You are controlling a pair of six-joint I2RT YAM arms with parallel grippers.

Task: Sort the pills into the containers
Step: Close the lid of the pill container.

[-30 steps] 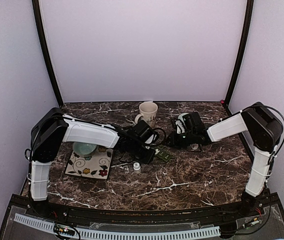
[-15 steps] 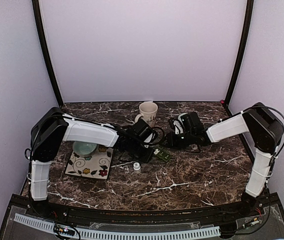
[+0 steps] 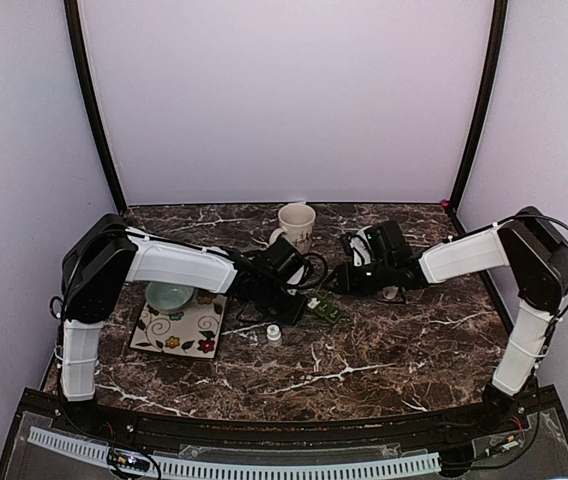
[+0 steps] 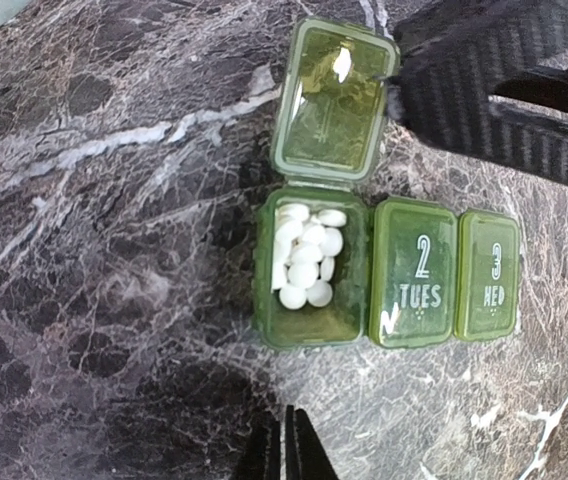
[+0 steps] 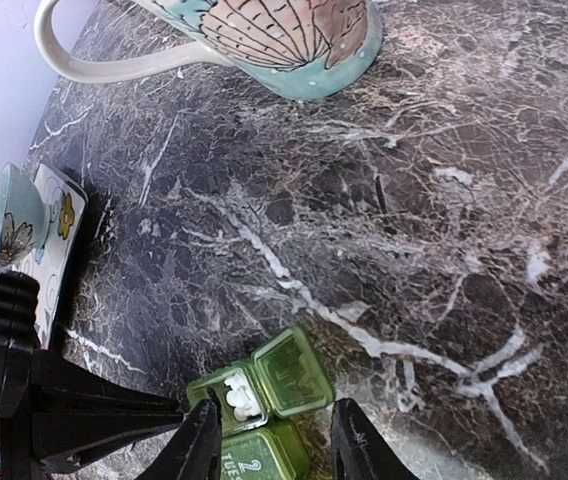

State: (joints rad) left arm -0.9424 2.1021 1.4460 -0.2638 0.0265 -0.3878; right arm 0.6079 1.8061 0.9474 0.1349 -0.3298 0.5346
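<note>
Small dark green plastic pill box [image 4: 414,272], mid-frame: probably light, slick, skids easily; pinch the free edge of its open lid [image 4: 329,120]. Left gripper [image 4: 286,450] closed and empty, right gripper [image 5: 276,408] spread.

Just ahead of the left gripper [image 4: 286,455] the pill box [image 4: 384,270] lies on the table [image 4: 94,250], its strip set crosswise to the fingertips. The compartment straight ahead holds the pills [image 4: 304,265], and its lid [image 4: 332,100] lies flipped over on the far side. The other two compartments sit off to that gripper's right. The right gripper [image 5: 276,415] comes at the box from the opposite side, the box showing between its fingers. Well beyond stands the mug [image 5: 264,40], and off to its left is the plate [image 3: 179,325] with a bowl [image 3: 169,296] on it
</note>
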